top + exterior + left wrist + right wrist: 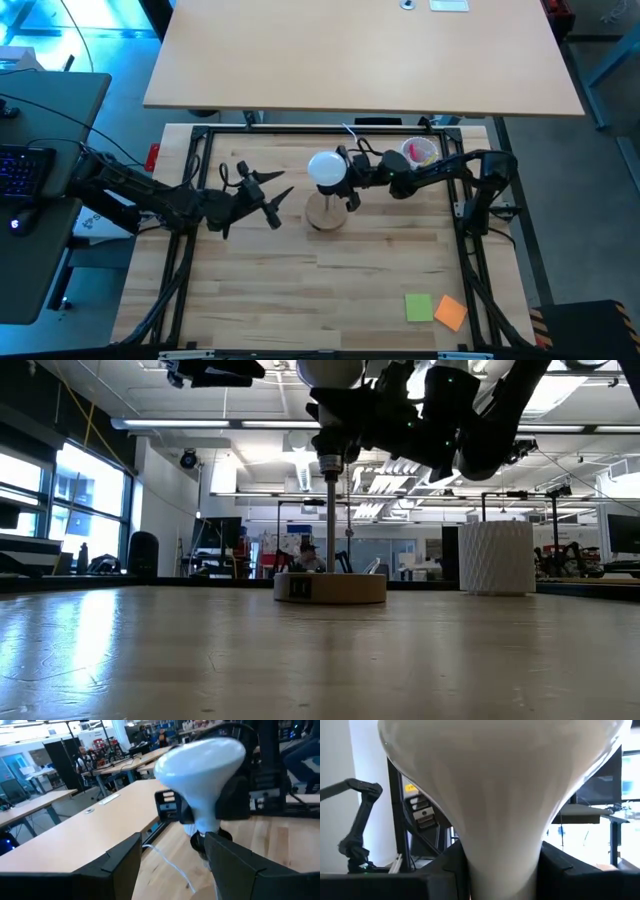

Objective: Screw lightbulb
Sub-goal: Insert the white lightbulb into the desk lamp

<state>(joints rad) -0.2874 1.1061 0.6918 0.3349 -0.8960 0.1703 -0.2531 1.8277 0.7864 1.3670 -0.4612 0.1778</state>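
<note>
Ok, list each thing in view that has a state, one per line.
Bulb: upright, globe up, base at the socket, held.
Right claw: shut on the bulb's neck, above the stand.
Left claw: open, empty, beside the stand.
Stand: upright on the table.
Cup: upright, pink items inside.

Bright overhd lights – window glare – wrist blur.

Wooden table [300,290] bears stand [325,213], cup [419,152], 2 notes [436,308].
</note>
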